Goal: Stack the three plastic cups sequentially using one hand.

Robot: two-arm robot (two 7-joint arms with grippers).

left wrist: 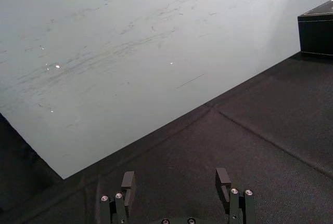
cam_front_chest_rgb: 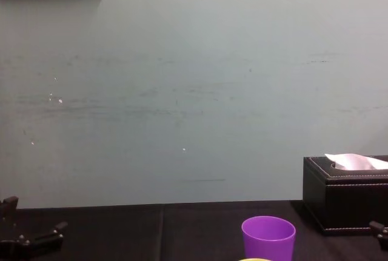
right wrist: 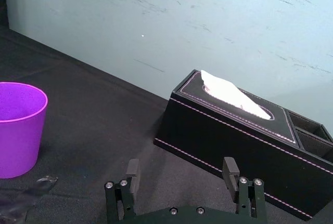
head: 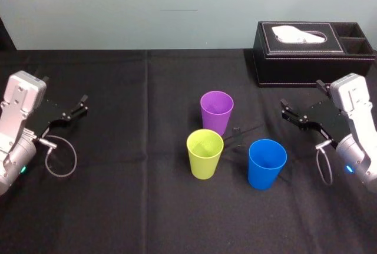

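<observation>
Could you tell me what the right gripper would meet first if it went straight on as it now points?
Most likely the black tissue box: the open right gripper points at its long side. The purple cup stands off to one side of that line, though depth is hard to judge.

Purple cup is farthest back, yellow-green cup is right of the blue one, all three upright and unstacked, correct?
No. The head view shows the yellow-green cup left of the blue cup, not right. The purple cup is farthest back, and all three stand upright and unstacked.
</observation>
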